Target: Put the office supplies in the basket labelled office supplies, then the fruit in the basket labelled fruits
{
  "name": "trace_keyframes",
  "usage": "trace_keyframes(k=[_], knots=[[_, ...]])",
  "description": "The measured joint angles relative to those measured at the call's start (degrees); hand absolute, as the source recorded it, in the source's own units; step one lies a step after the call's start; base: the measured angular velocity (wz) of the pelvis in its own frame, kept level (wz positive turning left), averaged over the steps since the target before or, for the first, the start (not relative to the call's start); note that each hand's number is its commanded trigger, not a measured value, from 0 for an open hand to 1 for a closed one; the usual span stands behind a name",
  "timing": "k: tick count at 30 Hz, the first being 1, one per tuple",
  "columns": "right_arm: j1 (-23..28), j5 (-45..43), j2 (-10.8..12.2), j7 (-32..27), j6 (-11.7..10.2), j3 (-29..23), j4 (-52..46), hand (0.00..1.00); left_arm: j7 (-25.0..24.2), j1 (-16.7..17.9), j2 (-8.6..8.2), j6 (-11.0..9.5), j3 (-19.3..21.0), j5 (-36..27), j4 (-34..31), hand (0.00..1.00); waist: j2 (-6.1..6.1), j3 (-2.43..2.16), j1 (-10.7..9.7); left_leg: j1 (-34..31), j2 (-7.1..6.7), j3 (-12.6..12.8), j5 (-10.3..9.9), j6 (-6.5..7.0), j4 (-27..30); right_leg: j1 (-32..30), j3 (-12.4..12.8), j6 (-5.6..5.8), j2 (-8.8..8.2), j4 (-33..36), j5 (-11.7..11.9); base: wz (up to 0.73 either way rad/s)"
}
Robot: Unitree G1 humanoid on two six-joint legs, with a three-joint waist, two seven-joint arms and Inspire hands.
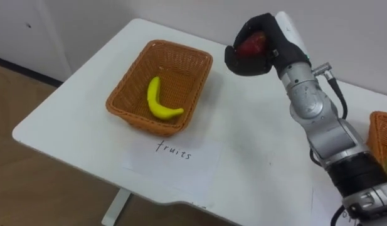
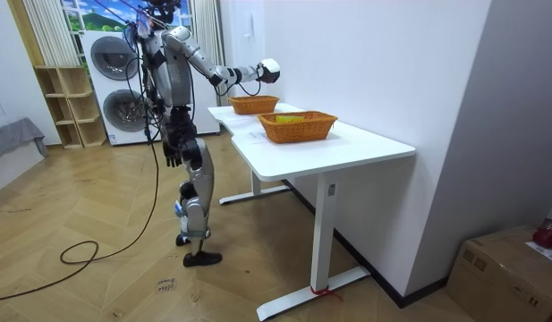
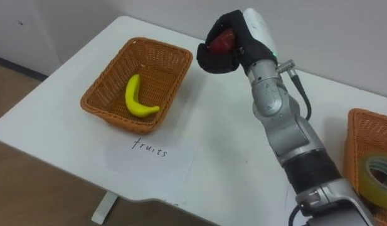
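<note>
One sheet of white paper with a handwritten word (image 1: 180,166) lies nearest, by the near edge of the white table (image 1: 243,125). Just beyond it stands an orange-brown, rectangular wicker basket (image 1: 135,75) holding a single curved yellow banana (image 1: 157,100), which lies along the basket's floor towards its near side. At the near right a second wicker basket of the same weave (image 3: 356,141) holds a roll of yellowish tape (image 3: 378,176).

Further off, the right hand (image 1: 271,53) hangs in the air just right of the first basket's far right corner, clear of the rim. Its fingers are curled round a small, round, dark red fruit (image 1: 251,45), which shows between them. In the room view the left hand (image 2: 173,156) hangs by the robot's hip as it stands at the table; that hand is open and grips nothing.

Judging by this, the step in hand is dropping the fruit in with the banana. To do it well, the hand should travel left until it is squarely over the bare far half of the basket, then sink below the rim before it lets go. A round fruit let go from high up may bounce or roll out. Keeping off the banana and the wicker wall avoids tipping the light basket.
</note>
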Motion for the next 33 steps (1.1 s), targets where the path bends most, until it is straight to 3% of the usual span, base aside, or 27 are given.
trace_keyframes(k=[11, 25, 33], knots=[[0.01, -1.28, -0.01, -0.15, 0.46, 0.15, -3.29, 1.0, -1.52, 0.48, 0.01, 0.97, 0.05, 1.35, -0.02, 0.0, -0.26, 0.2, 0.18, -0.13, -0.06, -0.23, 0.0, 0.0, 0.01, -0.06, -0.15, 0.08, -0.02, 0.08, -0.06, 0.0], [0.0, -1.81, 0.36, 0.51, 0.6, 0.65, -5.75, 1.0, -3.35, -0.26, 0.06, 1.01, 0.04, 3.21, -0.02, 0.0, -0.99, 0.41, 2.75, -0.04, -0.07, -0.57, 0.0, 0.0, -0.08, -0.03, -0.37, 0.21, -0.02, 0.03, -0.14, 0.01], [0.0, -1.72, 0.39, 0.49, 1.8, 0.68, -5.81, 1.0, -5.11, -0.17, 0.33, 1.62, 0.56, 4.87, -0.26, 0.0, -1.08, 0.43, 3.97, -0.16, -0.1, -0.68, -0.01, 0.0, -0.43, -0.06, -0.46, 0.22, -0.02, -0.04, -0.15, 0.0]])
